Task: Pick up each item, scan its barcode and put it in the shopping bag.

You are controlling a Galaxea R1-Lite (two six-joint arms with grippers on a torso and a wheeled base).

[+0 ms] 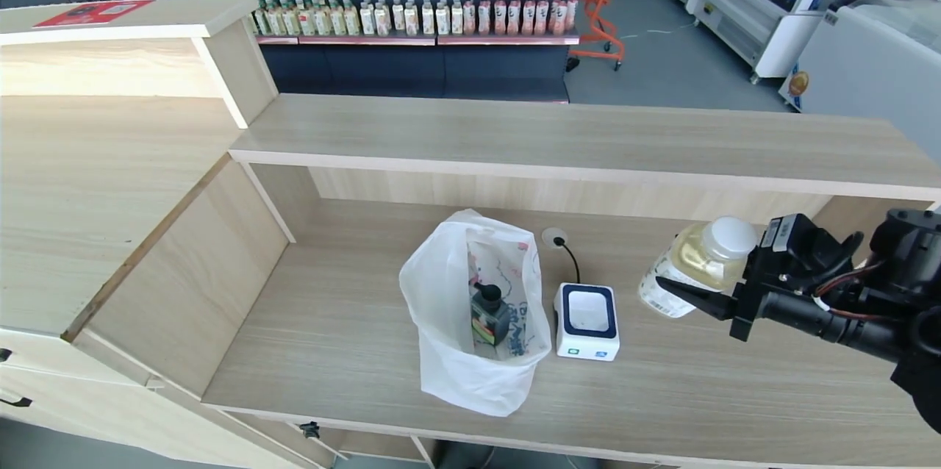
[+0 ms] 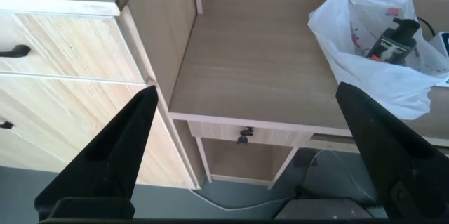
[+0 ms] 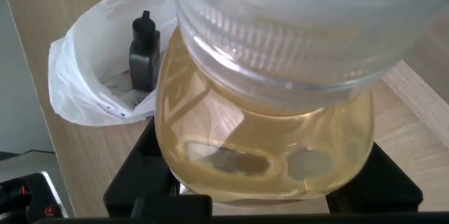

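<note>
My right gripper [image 1: 702, 285] is shut on a clear bottle of yellow liquid [image 1: 695, 263] with a white cap, held tilted above the counter to the right of the scanner [image 1: 586, 320]. Seen from the right wrist, the bottle [image 3: 273, 112] looms very close. A white shopping bag [image 1: 470, 322] stands open left of the scanner with a dark pump bottle [image 1: 488, 314] inside; the bag [image 3: 84, 83] and pump bottle [image 3: 142, 52] lie beyond the held bottle. My left gripper [image 2: 252, 147] hangs open, high off the counter's front edge, with the bag [image 2: 379, 48] farther off.
The scanner's cable runs to a grommet [image 1: 554, 237] at the back of the wooden counter [image 1: 331, 322]. A raised ledge [image 1: 573, 138] borders the rear and a side panel [image 1: 191, 285] the left. Drawers [image 2: 63, 76] sit below the counter's left end.
</note>
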